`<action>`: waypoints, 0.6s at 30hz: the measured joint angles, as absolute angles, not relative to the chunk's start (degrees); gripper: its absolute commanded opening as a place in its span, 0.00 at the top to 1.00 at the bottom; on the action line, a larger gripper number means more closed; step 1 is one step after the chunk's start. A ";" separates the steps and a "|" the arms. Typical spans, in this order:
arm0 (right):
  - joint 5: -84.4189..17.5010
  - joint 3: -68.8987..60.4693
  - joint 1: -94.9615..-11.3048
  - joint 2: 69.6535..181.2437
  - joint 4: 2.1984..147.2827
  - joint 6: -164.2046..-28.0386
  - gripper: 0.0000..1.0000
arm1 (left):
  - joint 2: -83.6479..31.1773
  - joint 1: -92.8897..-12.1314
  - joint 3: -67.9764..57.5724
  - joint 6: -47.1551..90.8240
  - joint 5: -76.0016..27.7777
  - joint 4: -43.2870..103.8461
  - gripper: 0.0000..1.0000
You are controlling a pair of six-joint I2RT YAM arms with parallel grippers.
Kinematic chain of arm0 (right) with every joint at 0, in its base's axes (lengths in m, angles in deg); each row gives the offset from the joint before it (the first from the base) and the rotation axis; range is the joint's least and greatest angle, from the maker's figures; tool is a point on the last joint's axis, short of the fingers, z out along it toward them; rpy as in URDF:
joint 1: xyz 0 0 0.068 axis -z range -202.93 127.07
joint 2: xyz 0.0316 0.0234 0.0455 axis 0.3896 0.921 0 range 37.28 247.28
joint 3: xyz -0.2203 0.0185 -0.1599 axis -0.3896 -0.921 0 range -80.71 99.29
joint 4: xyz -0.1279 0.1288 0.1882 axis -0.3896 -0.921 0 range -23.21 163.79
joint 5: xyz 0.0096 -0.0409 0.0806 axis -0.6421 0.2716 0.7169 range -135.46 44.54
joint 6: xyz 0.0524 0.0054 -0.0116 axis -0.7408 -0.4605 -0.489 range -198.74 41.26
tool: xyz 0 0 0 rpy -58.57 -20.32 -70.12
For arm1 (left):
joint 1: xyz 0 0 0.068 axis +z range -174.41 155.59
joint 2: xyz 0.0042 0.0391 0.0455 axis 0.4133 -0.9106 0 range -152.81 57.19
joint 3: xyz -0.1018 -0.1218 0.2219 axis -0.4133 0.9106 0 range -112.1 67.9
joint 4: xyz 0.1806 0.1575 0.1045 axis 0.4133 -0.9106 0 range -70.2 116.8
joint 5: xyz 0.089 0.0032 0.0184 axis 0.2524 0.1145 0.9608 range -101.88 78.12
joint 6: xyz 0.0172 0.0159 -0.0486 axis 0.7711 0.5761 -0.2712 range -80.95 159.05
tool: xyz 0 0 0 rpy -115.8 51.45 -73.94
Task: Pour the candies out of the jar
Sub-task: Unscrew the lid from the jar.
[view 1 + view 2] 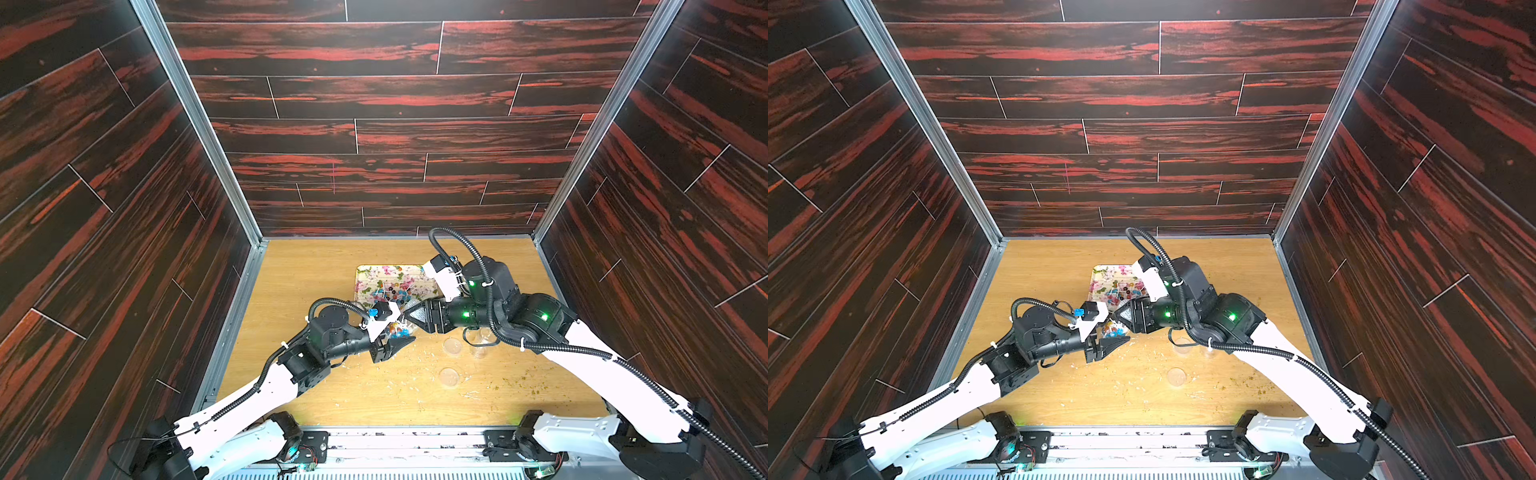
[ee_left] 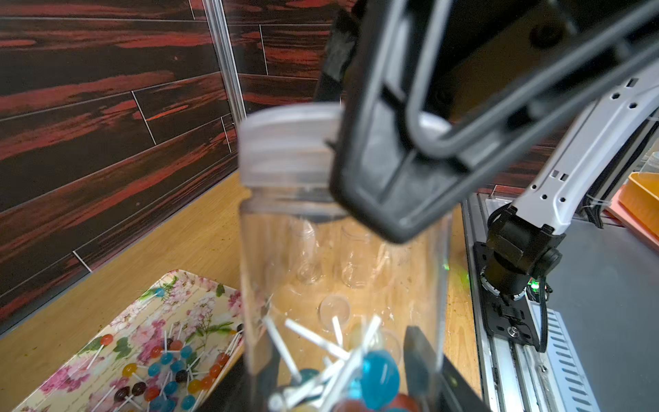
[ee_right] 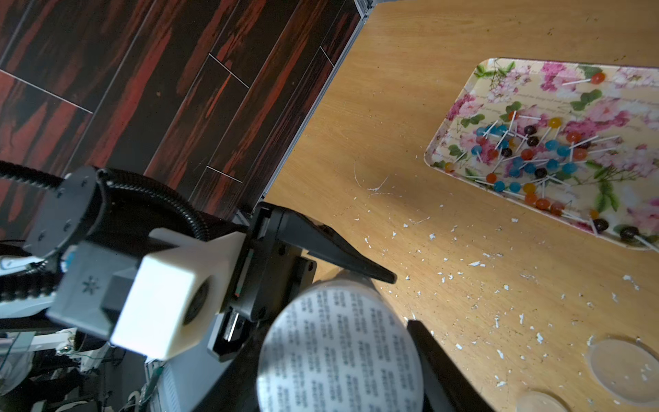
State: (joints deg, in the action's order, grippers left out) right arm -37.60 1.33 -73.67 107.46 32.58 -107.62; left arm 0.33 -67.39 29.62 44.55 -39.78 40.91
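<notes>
light wooden table (image 1: 311, 270), floral tray (image 1: 374, 276) toward the back, clear round lids (image 1: 449, 377), scattered pale crumbs (image 1: 415, 361)

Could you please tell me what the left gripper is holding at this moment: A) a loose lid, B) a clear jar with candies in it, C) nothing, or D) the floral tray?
B: the left wrist view shows the left gripper clamped on the clear jar, candies at its bottom.
</notes>
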 measured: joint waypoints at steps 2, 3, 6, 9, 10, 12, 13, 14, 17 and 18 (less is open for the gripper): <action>-37.60 1.33 -73.69 107.41 32.60 -105.63 0.47 | 0.33 -67.39 29.62 44.90 -39.61 40.97 0.46; -37.62 1.33 -73.72 107.41 32.62 -104.67 0.48 | 0.33 -67.39 29.62 45.08 -39.46 40.99 0.46; -37.45 1.31 -73.72 107.37 32.77 -100.56 0.48 | 0.33 -67.39 29.62 45.51 -39.21 41.06 0.46; -36.33 0.07 -73.61 106.38 34.55 -95.03 0.50 | 0.33 -67.39 29.62 46.13 -39.30 41.69 0.46; -35.68 -0.81 -73.34 105.66 35.35 -92.78 0.50 | 0.33 -67.42 29.62 46.26 -39.32 41.85 0.46; -34.08 -2.45 -72.75 104.24 36.64 -88.91 0.50 | 0.33 -67.68 29.62 46.63 -39.61 42.09 0.46; -32.86 -3.28 -72.21 103.54 37.39 -87.05 0.50 | 0.33 -67.85 29.62 46.78 -39.81 42.31 0.46; -31.28 -4.00 -71.51 103.02 38.06 -85.28 0.50 | 0.33 -67.98 29.62 46.85 -39.98 42.52 0.46; -26.30 -5.33 -69.08 102.52 39.44 -81.13 0.48 | 0.33 -68.14 29.62 47.04 -40.00 42.72 0.46; -24.81 -5.59 -68.36 102.54 39.66 -80.06 0.46 | 0.31 -68.16 29.62 47.04 -39.98 42.70 0.46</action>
